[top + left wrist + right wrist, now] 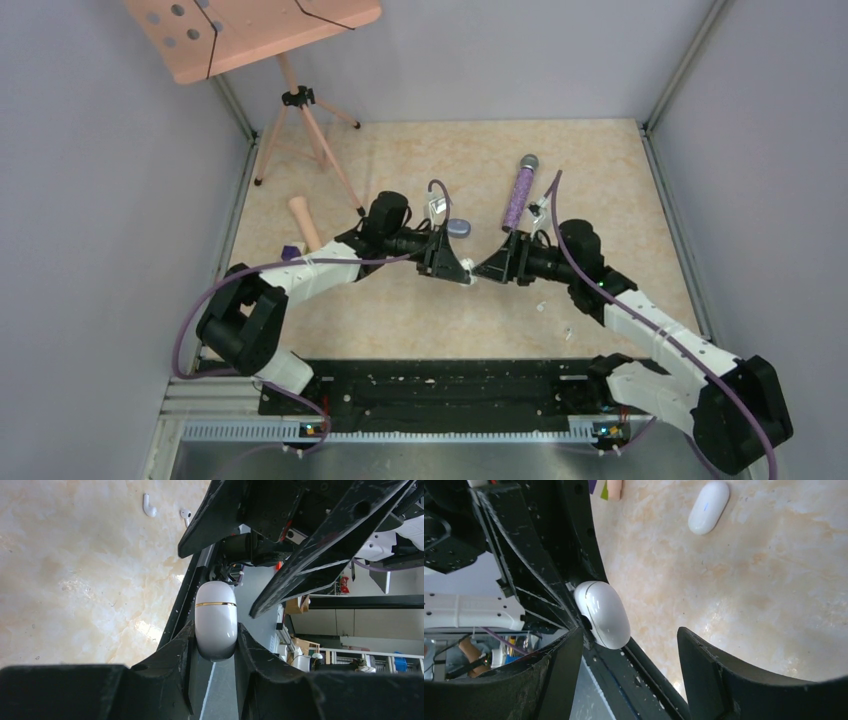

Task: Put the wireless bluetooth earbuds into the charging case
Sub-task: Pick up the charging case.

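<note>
The charging case, white with a gold line and its lid shut, was clamped between the fingers of our left gripper above the table. Two white earbuds lay well apart from it on the surface. Our right gripper stood wide open with nothing in it, close to the case. We judged that a push on the lid could turn the glossy shell in the grip, or make it slip out.

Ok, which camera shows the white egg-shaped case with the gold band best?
Left wrist: the glossy white egg-shaped case sits centred, gold band visible, pinched in the left claw. Right wrist shows it side-on, seam dark; top external only a white speck.
</note>
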Robot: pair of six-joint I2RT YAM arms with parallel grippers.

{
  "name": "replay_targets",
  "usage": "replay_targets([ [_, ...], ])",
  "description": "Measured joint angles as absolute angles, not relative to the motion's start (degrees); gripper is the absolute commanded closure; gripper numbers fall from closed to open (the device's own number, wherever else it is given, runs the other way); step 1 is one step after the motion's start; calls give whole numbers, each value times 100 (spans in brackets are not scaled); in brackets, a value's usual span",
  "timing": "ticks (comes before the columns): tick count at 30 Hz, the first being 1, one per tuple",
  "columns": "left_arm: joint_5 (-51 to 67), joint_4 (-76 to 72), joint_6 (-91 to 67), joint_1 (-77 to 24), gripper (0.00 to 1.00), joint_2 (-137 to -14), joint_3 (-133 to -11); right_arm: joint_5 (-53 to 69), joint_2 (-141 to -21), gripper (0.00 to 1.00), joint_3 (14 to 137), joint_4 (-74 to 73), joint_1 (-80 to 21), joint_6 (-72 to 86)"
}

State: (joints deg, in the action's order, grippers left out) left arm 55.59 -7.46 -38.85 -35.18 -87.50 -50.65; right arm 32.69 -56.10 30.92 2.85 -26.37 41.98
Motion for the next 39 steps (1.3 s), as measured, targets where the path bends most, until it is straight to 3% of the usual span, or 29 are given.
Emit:
replay_targets([
  [25, 5771, -478, -3723, -3503, 100, -8385, -5081, 2464, -5752, 33, 3083, -314, -2600, 3920],
  [39, 6097, -27, -3275, -3503, 100, -8372, -5186, 2995, -5087, 34, 3225, -121, -2593, 3979],
])
